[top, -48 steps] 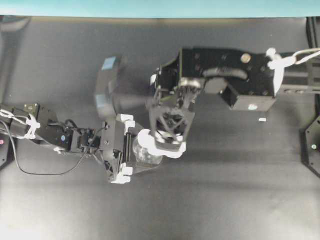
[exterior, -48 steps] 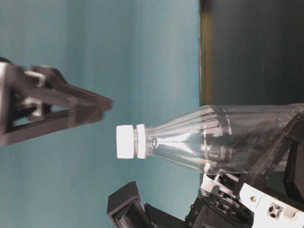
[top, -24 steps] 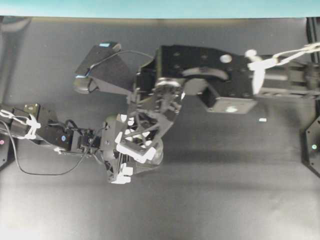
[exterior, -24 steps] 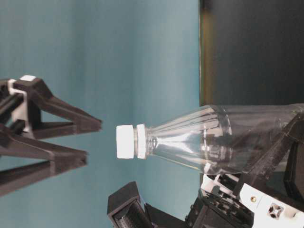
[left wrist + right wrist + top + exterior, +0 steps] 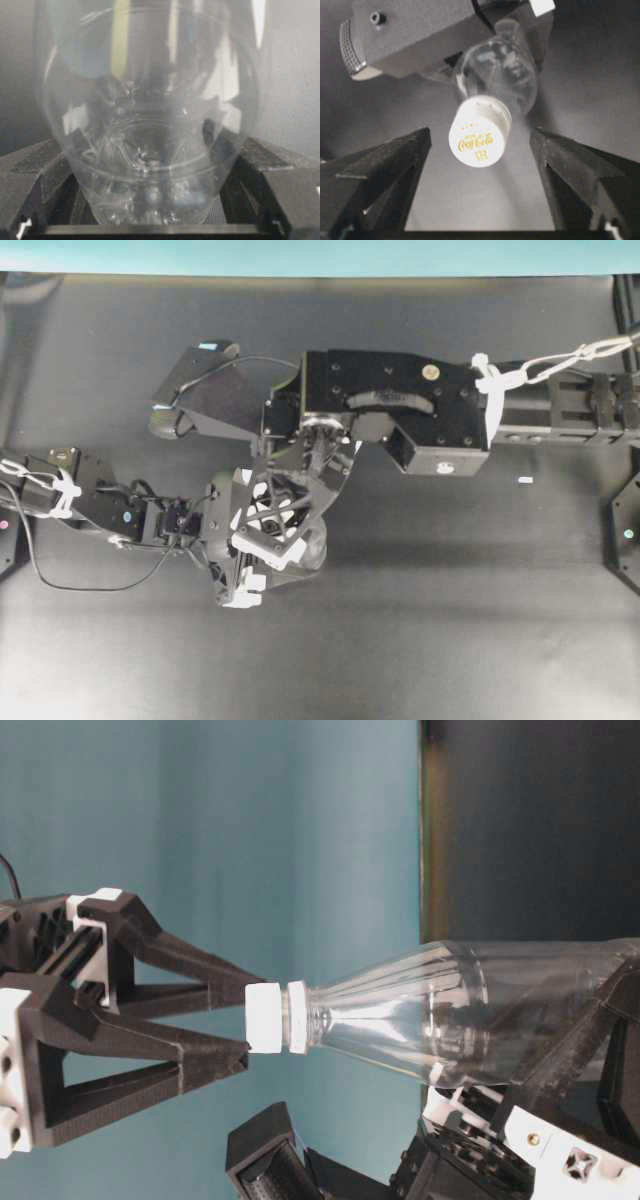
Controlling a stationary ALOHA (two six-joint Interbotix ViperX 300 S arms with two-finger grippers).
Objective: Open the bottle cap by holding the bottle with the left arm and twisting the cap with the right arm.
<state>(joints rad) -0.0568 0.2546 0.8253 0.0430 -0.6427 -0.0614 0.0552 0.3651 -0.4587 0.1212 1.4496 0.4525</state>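
Observation:
The clear bottle (image 5: 440, 1010) stands upright on the dark table, with my left gripper (image 5: 155, 190) shut on its lower body; black fingers (image 5: 42, 175) press both sides. From overhead the left gripper (image 5: 243, 555) sits left of the bottle (image 5: 314, 552). My right gripper (image 5: 480, 134) is open and hangs over the bottle cap (image 5: 480, 132), a white cap with gold lettering. Its fingertips (image 5: 415, 145) flank the cap with a gap on each side. In the table-level view the right gripper (image 5: 246, 1023) reaches the level of the cap (image 5: 265, 1017). Overhead, the right gripper (image 5: 272, 528) hides the cap.
A tiny white scrap (image 5: 525, 480) lies on the table to the right. A black stand (image 5: 625, 535) sits at the right edge, and a teal wall runs along the back. The left wrist camera housing (image 5: 410, 35) is close beside the bottle.
The right gripper moved sideways and slightly down to the cap, its fingertips now on either side of it, and its jaws narrowed slightly. Left gripper and bottle stayed still.

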